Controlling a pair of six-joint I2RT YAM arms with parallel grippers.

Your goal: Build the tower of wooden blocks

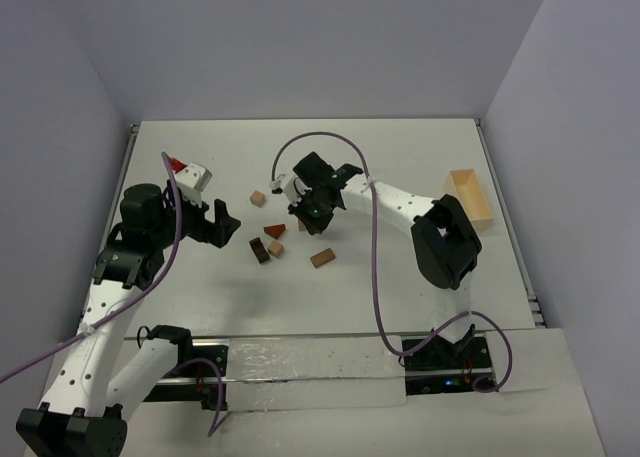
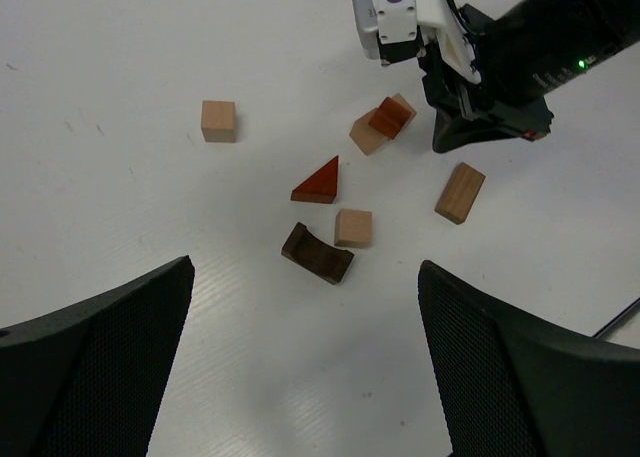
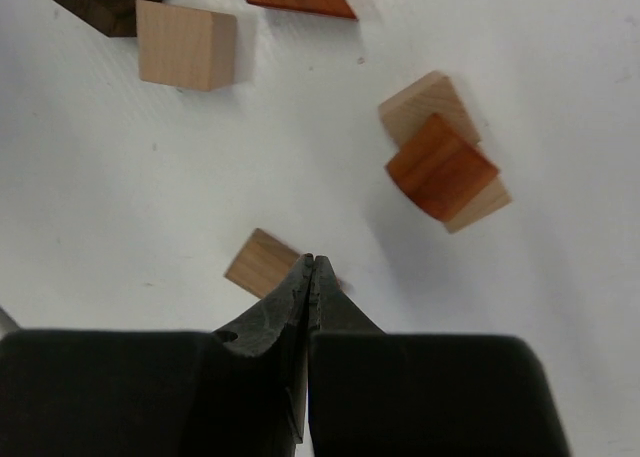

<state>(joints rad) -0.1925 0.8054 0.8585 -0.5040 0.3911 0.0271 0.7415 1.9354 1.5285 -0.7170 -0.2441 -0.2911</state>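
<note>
Small wooden blocks lie loose mid-table, with no tower standing. A reddish block [image 3: 440,167] rests on a tan bar [image 3: 424,105]. Around them lie a red-brown triangle [image 2: 318,183], a dark brown arched piece [image 2: 316,253], a tan cube [image 2: 353,227] touching that piece, a lone tan cube [image 2: 218,120] and a tan-brown bar [image 2: 460,192]. My right gripper [image 3: 310,262] is shut and empty. It hovers over the tan-brown bar [image 3: 258,262], beside the stacked pair. My left gripper [image 1: 228,222] is open and empty, its fingers [image 2: 110,357] short of the dark piece.
A larger pale wooden box [image 1: 470,197] stands at the table's right edge. The right arm [image 1: 400,205] and its purple cable [image 1: 375,267] reach across the right half. White walls enclose the table on three sides.
</note>
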